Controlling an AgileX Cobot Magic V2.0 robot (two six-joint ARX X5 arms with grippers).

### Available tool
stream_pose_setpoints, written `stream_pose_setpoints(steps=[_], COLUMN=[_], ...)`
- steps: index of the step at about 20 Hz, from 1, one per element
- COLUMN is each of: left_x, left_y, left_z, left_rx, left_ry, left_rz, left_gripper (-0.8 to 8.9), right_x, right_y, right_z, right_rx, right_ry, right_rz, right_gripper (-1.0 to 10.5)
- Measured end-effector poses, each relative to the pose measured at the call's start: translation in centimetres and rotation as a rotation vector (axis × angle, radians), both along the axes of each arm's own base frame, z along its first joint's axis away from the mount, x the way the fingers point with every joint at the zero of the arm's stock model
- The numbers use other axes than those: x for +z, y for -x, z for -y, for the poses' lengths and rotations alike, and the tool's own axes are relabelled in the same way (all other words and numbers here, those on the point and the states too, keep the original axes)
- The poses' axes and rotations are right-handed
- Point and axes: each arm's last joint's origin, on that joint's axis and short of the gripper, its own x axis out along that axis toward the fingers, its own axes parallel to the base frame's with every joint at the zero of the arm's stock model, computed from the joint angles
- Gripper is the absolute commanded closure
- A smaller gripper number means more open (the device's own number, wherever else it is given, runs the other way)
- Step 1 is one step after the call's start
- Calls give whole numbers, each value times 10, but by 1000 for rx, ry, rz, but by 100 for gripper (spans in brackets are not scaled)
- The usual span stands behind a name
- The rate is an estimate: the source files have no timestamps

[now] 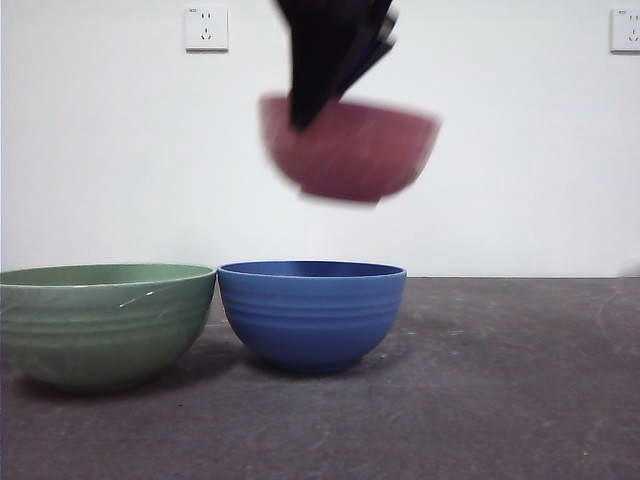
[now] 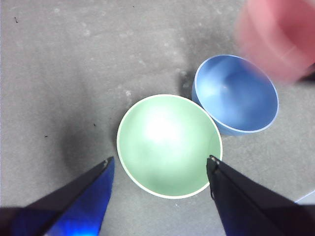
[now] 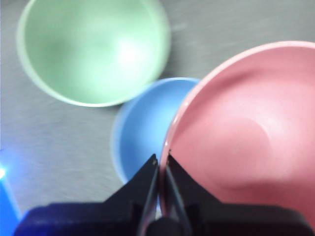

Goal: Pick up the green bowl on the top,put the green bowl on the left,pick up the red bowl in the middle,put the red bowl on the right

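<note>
The red bowl hangs in the air above the blue bowl, blurred and slightly tilted. My right gripper comes down from above and is shut on the red bowl's rim; in the right wrist view the right gripper pinches that rim edge. The green bowl stands upright on the table at the left, touching the blue bowl. My left gripper hovers open high above the green bowl, holding nothing. The red bowl shows blurred at a corner of the left wrist view.
A blue ridged bowl stands at the table's middle, right of the green one, also seen as the blue bowl and the blue bowl. The dark table stretches bare to the right. Wall sockets hang behind.
</note>
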Motion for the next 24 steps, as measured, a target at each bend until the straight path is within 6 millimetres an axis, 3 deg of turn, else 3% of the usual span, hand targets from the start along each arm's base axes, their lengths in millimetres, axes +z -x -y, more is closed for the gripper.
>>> stream_pose_setpoints(steps=[5,8,10,12,16,24], left_x=[0,0,0,0,0,0], left_y=[0,0,0,0,0,0], left_z=[0,0,0,0,0,0], left_rx=[0,0,0,0,0,0], left_ry=[0,0,0,0,0,0], left_rz=[0,0,0,0,-1,-3], left_gripper=[499,499,499,499,499,499], right_x=[55,61,44,16,-48,-115], right_y=[27,41,48,47,32,-13], right_z=[77,119,133,133,116,82], right_rx=[-263,-432,-490,-508,-473,-486], right_ry=[-10,-50,-68,-98,-164,-82], right_rz=[102,90,74,36,-108,-227], right_gripper=[959,959,959,959,959,959])
